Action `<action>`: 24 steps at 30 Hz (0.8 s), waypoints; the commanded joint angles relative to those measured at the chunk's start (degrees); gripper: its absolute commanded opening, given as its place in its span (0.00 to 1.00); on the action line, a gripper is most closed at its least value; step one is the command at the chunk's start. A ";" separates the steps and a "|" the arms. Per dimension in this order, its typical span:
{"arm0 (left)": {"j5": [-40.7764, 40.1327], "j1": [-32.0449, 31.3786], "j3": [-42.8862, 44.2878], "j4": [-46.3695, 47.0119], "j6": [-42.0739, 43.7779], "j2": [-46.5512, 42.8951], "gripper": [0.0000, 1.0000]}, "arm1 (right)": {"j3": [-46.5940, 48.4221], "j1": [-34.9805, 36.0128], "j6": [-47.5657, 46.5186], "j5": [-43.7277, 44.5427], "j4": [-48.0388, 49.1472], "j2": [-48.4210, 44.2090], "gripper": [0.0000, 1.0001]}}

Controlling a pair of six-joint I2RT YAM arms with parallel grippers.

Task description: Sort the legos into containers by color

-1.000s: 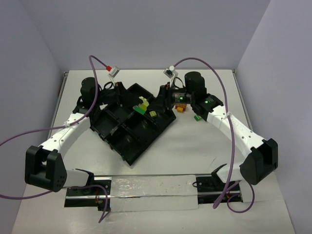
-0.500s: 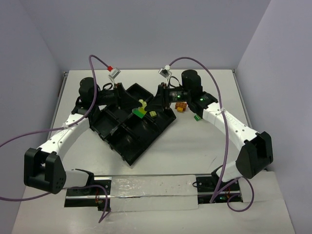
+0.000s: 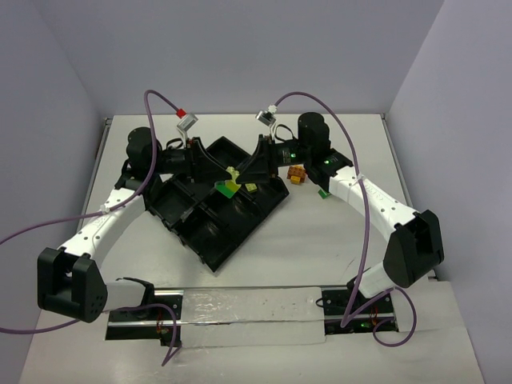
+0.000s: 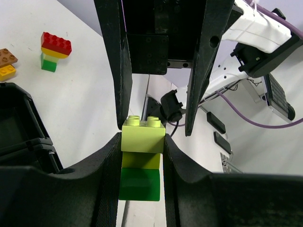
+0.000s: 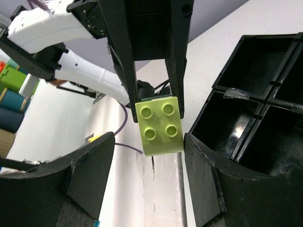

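Pale-green, yellow and green brick stack (image 4: 141, 161) is clamped in the left jaws above the black tray (image 3: 210, 240), near the far edge of the table (image 3: 320, 240) (mid-width). The right jaws stand open astride its top brick (image 5: 158, 124).

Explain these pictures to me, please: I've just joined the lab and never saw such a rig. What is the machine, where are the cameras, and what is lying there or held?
These are two robot arms bolted to a white table. One picture looks down from above and behind them; the other two come from a camera on each wrist, looking along that arm's own claw. On the table sits a black tray of square compartments, with a yellowish brick seemingly in one. Beside it lie loose bricks: an orange-and-yellow pair and a red-yellow-green stack. The left claw grips a three-brick stack, pale green over yellow over green. The right claw is open around its top brick.
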 commanded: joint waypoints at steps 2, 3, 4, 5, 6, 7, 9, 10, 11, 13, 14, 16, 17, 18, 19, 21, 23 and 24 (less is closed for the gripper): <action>3.80 -0.24 2.52 4.02 0.99 -0.94 0.00 | 0.90 0.62 -1.59 -1.82 1.96 -0.10 0.67; 3.75 -0.24 2.57 4.02 1.04 -0.94 0.00 | 0.95 0.67 -1.78 -1.77 1.72 -0.05 0.67; 3.75 -0.24 2.65 4.02 1.12 -1.02 0.00 | 0.87 0.67 -1.72 -2.00 1.77 0.11 0.66; 3.75 -0.24 2.66 4.02 1.13 -1.03 0.00 | 0.87 0.67 -1.79 -2.03 1.78 0.13 0.66; 3.98 -0.24 2.74 4.10 1.13 -1.10 0.00 | 0.71 0.67 -2.11 -2.03 1.39 0.21 0.66; 4.17 -0.31 2.90 4.11 1.13 -1.27 0.00 | 0.77 0.67 -2.38 -1.87 1.04 0.29 0.66; 4.43 -0.39 2.99 4.20 1.13 -1.36 0.00 | 0.78 0.67 -2.68 -1.85 0.55 0.69 0.68; 4.52 -0.41 3.08 4.20 1.20 -1.51 0.00 | 0.78 0.67 -2.54 -1.78 0.55 1.02 0.69; 4.61 -0.41 3.16 4.20 1.22 -1.62 0.00 | 0.71 0.67 -2.37 -1.83 0.68 1.23 0.71; 4.80 -0.41 3.39 4.20 1.22 -1.79 0.00 | 0.60 0.70 -2.06 -1.94 1.20 1.68 0.72; 4.80 -0.41 3.45 4.20 1.22 -1.90 0.00 | 0.60 0.76 -1.89 -1.94 1.42 1.80 0.74; 4.80 -0.50 3.54 4.20 1.31 -1.99 0.00 | 0.81 0.76 -2.27 -2.00 0.84 2.12 0.75; 4.74 -0.50 3.54 4.20 1.31 -1.99 0.00 | 0.93 0.76 -2.39 -2.09 0.61 2.15 0.75; 4.72 -0.50 3.54 4.20 1.31 -1.95 0.00 | 0.95 0.80 -2.45 -2.31 0.51 2.30 0.75; 4.72 -0.50 3.54 4.20 1.31 -1.91 0.00 | 0.94 0.85 -2.48 -2.55 0.49 2.49 0.74; 4.72 -0.50 3.63 4.20 1.30 -1.81 0.00 | 0.67 0.94 -2.31 -2.74 0.84 2.33 0.66; 4.76 -0.50 3.71 4.20 1.26 -1.64 0.00 | 0.38 1.02 -2.06 -2.86 1.34 2.28 0.59; 4.82 -0.50 3.71 4.20 1.31 -1.57 0.00 | 0.30 1.02 -1.85 -2.94 1.69 2.24 0.55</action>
